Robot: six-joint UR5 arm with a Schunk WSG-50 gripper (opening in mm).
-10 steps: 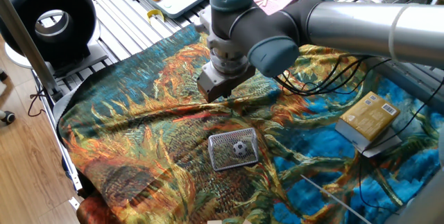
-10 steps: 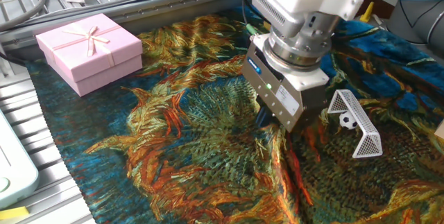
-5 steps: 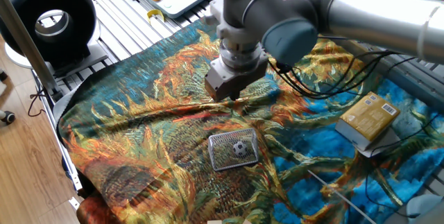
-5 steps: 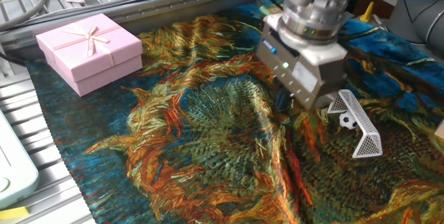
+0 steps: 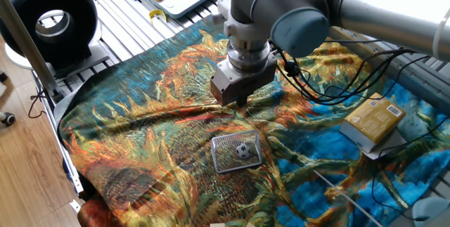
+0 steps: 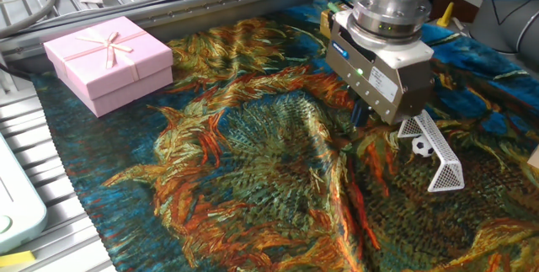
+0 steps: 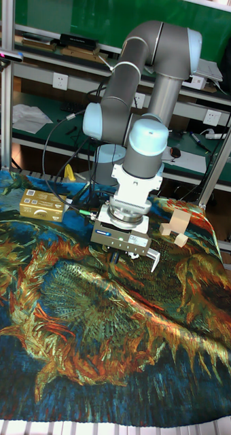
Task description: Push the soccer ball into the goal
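One soccer ball (image 6: 421, 146) beside claw (image 6: 360, 114)

Arm reaching down from above, wrist vertical; gripper (image 7: 116, 259) pointing straight down, fingertips close together, hanging just above the cloth.

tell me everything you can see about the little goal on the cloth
The goal is a small silver-grey wire-mesh frame with a metal rim. In one fixed view it reads as a flat rounded rectangle; from the other side it shows sloping mesh and a triangular end. It rests on the patterned cloth. The soccer ball sits inside it against the mesh. The gripper hangs just beside it; whether they touch I cannot tell.
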